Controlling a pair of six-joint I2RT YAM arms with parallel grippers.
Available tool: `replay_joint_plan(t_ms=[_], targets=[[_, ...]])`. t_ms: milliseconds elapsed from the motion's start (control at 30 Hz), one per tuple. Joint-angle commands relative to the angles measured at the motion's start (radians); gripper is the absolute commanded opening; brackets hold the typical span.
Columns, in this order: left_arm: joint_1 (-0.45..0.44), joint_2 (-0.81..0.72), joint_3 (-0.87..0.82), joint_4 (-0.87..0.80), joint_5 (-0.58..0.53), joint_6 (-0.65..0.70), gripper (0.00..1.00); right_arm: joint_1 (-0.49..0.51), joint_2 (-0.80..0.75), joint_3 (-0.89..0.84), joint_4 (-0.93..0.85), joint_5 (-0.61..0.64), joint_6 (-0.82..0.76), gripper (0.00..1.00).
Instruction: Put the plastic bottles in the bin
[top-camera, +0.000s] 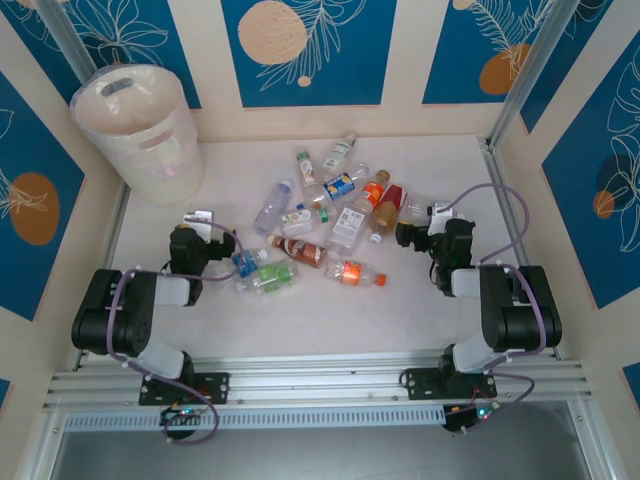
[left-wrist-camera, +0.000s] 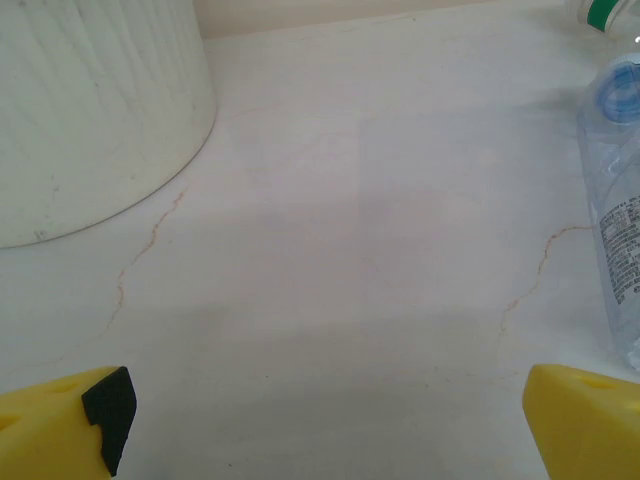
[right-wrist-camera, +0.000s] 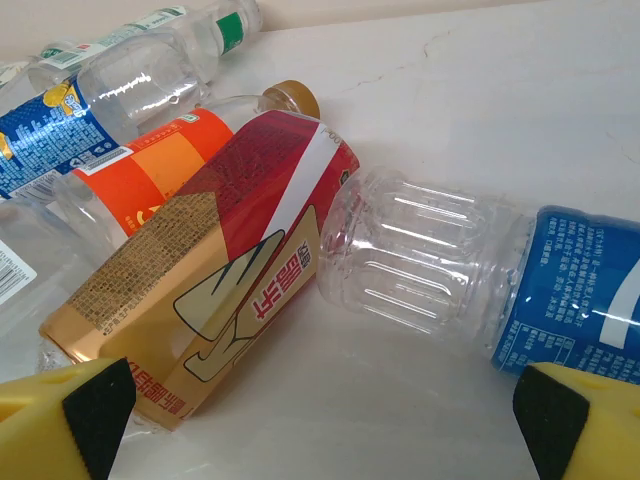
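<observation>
The plastic bottles (top-camera: 320, 225) lie scattered on their sides in the middle of the table. The bin (top-camera: 135, 130), tall and whitish-pink, stands at the far left corner. My left gripper (top-camera: 200, 222) is held low over the table between the bin and the bottles, open and empty; its view has the bin's wall (left-wrist-camera: 90, 110) at upper left and a blue-capped clear bottle (left-wrist-camera: 615, 230) at the right edge. My right gripper (right-wrist-camera: 320, 430) is open just short of a red-and-gold labelled bottle (right-wrist-camera: 210, 290) and a clear bottle with a blue label (right-wrist-camera: 450, 270), touching neither.
Behind those two lie an orange-labelled bottle (right-wrist-camera: 150, 170) and a green-labelled one (right-wrist-camera: 190, 35). Patterned walls close in the table on three sides. A metal rail (top-camera: 320, 375) runs along the near edge by the arm bases.
</observation>
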Motion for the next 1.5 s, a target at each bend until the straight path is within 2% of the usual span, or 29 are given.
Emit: replay_joint_plan(t_ms=[0, 667, 733, 900, 967, 1100, 1233, 1367, 1467], targets=[[0.006, -0.002, 0.004, 0.001, 0.007, 0.01, 1.0, 0.003, 0.006, 0.003, 0.019, -0.006, 0.001, 0.99], [0.006, -0.005, 0.001, 0.004, 0.014, 0.014, 1.0, 0.008, 0.004, 0.001, 0.025, 0.002, -0.003, 0.99], [0.006, -0.026, 0.003, -0.015, 0.021, 0.016, 1.0, 0.015, -0.003, 0.005, 0.013, 0.023, -0.004, 0.99], [0.006, -0.155, 0.048, -0.194, 0.036, 0.023, 1.0, 0.044, -0.08, 0.046, -0.114, 0.098, -0.012, 0.99], [0.006, -0.219, 0.033, -0.214, 0.011, 0.014, 1.0, 0.048, -0.129, 0.051, -0.161, 0.114, -0.01, 0.99], [0.006, -0.375, 0.013, -0.271, -0.108, -0.086, 1.0, 0.05, -0.242, 0.069, -0.275, 0.17, 0.04, 0.99], [0.006, -0.495, 0.08, -0.487, -0.183, -0.19, 1.0, 0.043, -0.327, 0.118, -0.428, 0.171, 0.111, 0.99], [0.006, -0.551, 0.141, -0.695, -0.277, -0.424, 1.0, 0.024, -0.356, 0.176, -0.59, 0.251, 0.203, 0.99], [0.008, -0.557, 0.178, -0.832, -0.28, -0.567, 1.0, -0.055, -0.335, 0.213, -0.66, 0.138, 0.197, 0.99]])
